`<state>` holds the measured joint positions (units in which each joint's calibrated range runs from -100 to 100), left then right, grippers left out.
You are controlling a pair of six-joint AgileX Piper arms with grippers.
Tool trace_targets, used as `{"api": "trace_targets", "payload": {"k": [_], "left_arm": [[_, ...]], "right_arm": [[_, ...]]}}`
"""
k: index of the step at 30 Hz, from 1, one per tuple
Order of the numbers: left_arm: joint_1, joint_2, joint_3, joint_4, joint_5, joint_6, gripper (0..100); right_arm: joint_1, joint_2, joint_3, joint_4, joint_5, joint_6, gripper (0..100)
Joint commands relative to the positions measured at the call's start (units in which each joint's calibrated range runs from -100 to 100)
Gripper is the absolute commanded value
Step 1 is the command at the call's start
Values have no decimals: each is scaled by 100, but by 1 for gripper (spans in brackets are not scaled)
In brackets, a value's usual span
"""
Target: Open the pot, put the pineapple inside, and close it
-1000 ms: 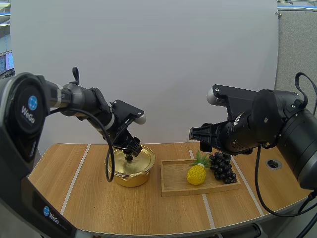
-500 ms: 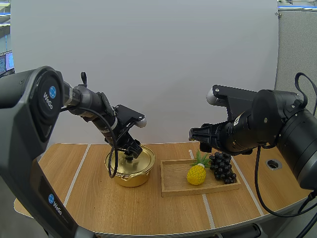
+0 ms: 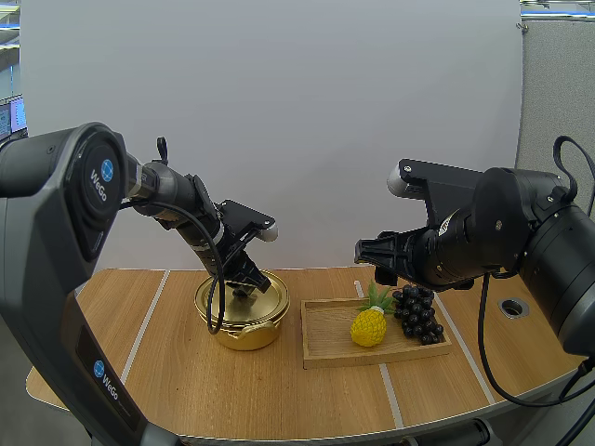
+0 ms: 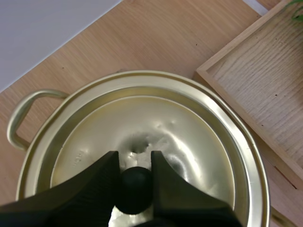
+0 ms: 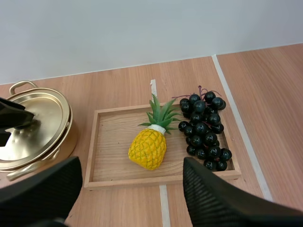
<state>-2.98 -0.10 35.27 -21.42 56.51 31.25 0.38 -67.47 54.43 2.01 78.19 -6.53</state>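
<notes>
A gold pot (image 3: 244, 327) stands left of centre on the table with its lid (image 3: 256, 299) on. In the left wrist view my left gripper (image 4: 134, 159) has both fingers pressed against the lid's black knob (image 4: 136, 185), pinching it over the gold lid (image 4: 189, 137). The yellow pineapple (image 3: 369, 326) lies in the wooden tray (image 3: 325, 349) to the pot's right. My right gripper (image 3: 374, 254) hovers above the tray, open, its fingers wide apart on either side of the pineapple (image 5: 148, 147).
A bunch of dark grapes (image 3: 418, 314) lies on the tray's right edge beside the pineapple. The tray (image 4: 255, 85) sits close to the pot's right side. A round hole (image 3: 512, 307) is set in the tabletop at far right.
My left gripper has come down onto the lid and its fingers have closed in on the knob. The right arm has stayed still.
</notes>
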Motion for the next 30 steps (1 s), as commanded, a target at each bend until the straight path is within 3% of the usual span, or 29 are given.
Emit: {"api": "trace_targets", "payload": {"k": [1, 9, 18, 24, 30], "left_arm": [[-17, -265, -61, -11, 175, -49, 0], [-17, -1561, -852, -11, 1374, -214, 0], [-17, -3005, -2603, 574, 1988, -739, 0], [-17, -3455, -3862, 1022, 2128, -1015, 0], [-17, -3551, -5008, 1076, 2167, -1089, 0]], "right_arm": [[8, -6, -49, -4, -22, -14, 100], [8, -6, -49, -4, -22, -14, 100], [8, -6, -49, -4, -22, -14, 100], [8, -6, -49, -4, -22, -14, 100], [8, -6, -49, -4, -22, -14, 100]]}}
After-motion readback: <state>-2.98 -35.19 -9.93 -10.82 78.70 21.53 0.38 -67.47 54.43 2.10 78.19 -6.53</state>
